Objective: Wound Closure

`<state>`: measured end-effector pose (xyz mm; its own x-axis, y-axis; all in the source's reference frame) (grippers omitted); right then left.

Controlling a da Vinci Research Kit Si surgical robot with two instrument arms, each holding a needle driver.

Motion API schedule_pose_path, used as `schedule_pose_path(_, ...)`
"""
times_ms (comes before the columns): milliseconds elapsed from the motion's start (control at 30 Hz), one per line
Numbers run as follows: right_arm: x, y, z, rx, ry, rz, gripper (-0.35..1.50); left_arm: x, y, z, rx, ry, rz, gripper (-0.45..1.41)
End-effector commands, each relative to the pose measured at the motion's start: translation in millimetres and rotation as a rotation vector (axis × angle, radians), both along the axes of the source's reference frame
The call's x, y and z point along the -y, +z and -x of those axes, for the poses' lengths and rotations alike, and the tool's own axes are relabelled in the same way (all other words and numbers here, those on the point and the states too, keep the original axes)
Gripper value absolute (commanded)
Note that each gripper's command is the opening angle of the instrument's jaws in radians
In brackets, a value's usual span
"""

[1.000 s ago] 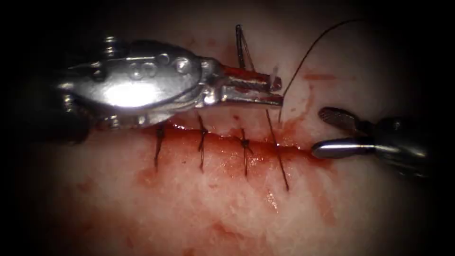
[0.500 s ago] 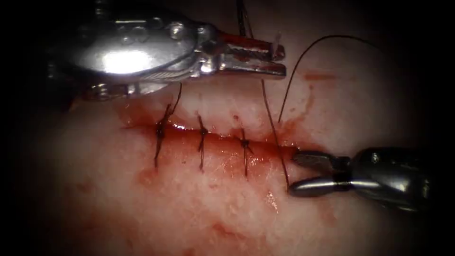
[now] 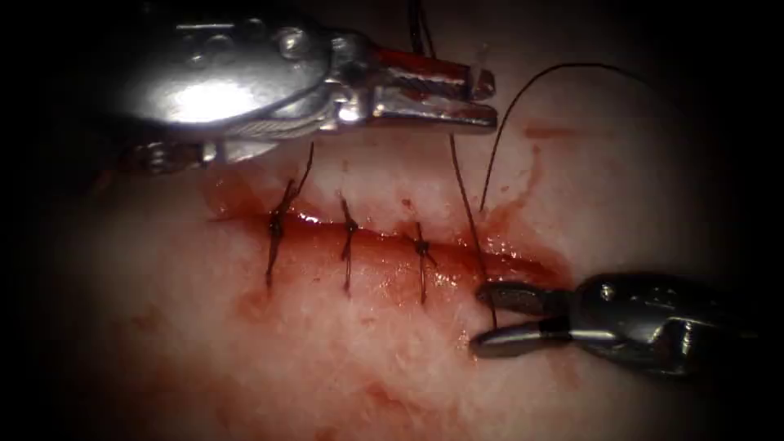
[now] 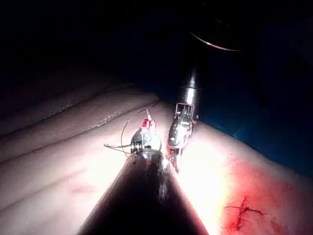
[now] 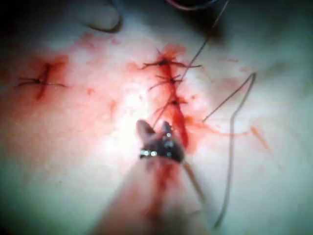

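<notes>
Steel left tool [image 3: 482, 100] clamps thread [image 3: 465, 196]; right tool [image 3: 482, 314] gapes, seemingly empty.

Left tool [image 3: 482, 102]: polished metal, bright and highly reflective on its rounded wrist housing, with fine cross-hatched ridging on the inner jaw faces, smeared with glossy red fluid [image 3: 506, 253]; right tool [image 3: 482, 318]: smooth grey metal of duller sheen, with the same ribbed texture on one jaw face. Tissue [image 3: 343, 359]: pale, soft, moist and slightly uneven, shining wet along the cut [image 3: 384, 241], more matt away from it. Thread [image 3: 467, 204]: thin, dark, matt filament; the knotted stitches [image 3: 349, 241] look coarse and slightly frayed
</notes>
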<state>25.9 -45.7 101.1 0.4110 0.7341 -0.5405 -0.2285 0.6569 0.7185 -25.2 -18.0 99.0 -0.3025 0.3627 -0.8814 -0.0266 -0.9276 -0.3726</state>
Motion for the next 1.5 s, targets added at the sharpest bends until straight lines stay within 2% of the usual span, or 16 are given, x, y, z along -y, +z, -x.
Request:
schedule_pose_path(33,0.2,0.7,-0.5,0.014,-0.014,-0.002,-0.35,0.0,0.3,0.5,0.004,0.004,0.000,-0.45)
schedule_pose_path(100,0.2,0.6,-0.2,0.017,-0.019,-0.004,-0.35,0.0,0.3,0.4,0.005,0.004,-0.001,-0.45)
schedule_pose_path(300,0.4,-2.1,-0.1,-0.003,-0.048,-0.032,-0.35,0.1,0.9,-0.8,0.009,0.013,0.002,-0.45)
schedule_pose_path(500,1.8,-5.3,-2.2,-0.044,-0.111,-0.052,-0.35,0.9,2.3,-2.1,0.010,0.023,0.013,-0.45)
schedule_pose_path(567,2.3,-7.0,-3.4,-0.084,-0.129,-0.059,-0.35,1.5,2.7,-2.4,0.009,0.028,0.024,-0.45)
schedule_pose_path(700,2.5,-9.1,-4.4,-0.129,-0.128,-0.059,-0.35,1.8,3.0,-3.0,0.011,0.033,0.027,-0.45)
schedule_pose_path(900,2.7,-10.2,-5.1,-0.160,-0.120,-0.055,-0.35,1.9,3.0,-4.0,0.015,0.040,0.027,-0.45)
schedule_pose_path(967,2.5,-10.1,-5.0,-0.163,-0.119,-0.005,-0.35,1.8,3.2,-4.5,0.012,0.039,0.028,-0.45)
schedule_pose_path(1067,1.8,-9.3,-3.8,-0.140,-0.086,0.127,0.81,1.3,3.3,-5.3,0.004,0.031,0.030,-0.45)
schedule_pose_path(1100,1.3,-8.7,-2.5,-0.094,-0.064,0.186,1.22,1.0,3.3,-5.9,-0.001,0.027,0.028,-0.45)
schedule_pose_path(1167,1.0,-8.4,-1.9,-0.076,-0.067,0.206,1.25,0.8,3.2,-6.2,-0.006,0.027,0.027,-0.45)
schedule_pose_path(1200,0.7,-7.7,-0.6,-0.030,-0.072,0.236,1.28,0.4,3.0,-6.9,-0.008,0.016,0.022,-0.45)
schedule_pose_path(1300,0.6,-7.1,0.2,-0.004,-0.073,0.254,1.28,0.0,2.6,-7.4,-0.010,0.006,0.016,-0.45)
schedule_pose_path(1333,0.5,-6.1,0.7,0.013,-0.064,0.275,1.28,-0.1,2.4,-7.7,-0.013,-0.001,0.013,-0.45)
schedule_pose_path(1500,0.9,-3.2,0.0,0.057,-0.032,0.305,1.27,0.0,1.9,-7.5,-0.021,-0.013,0.011,-0.45)
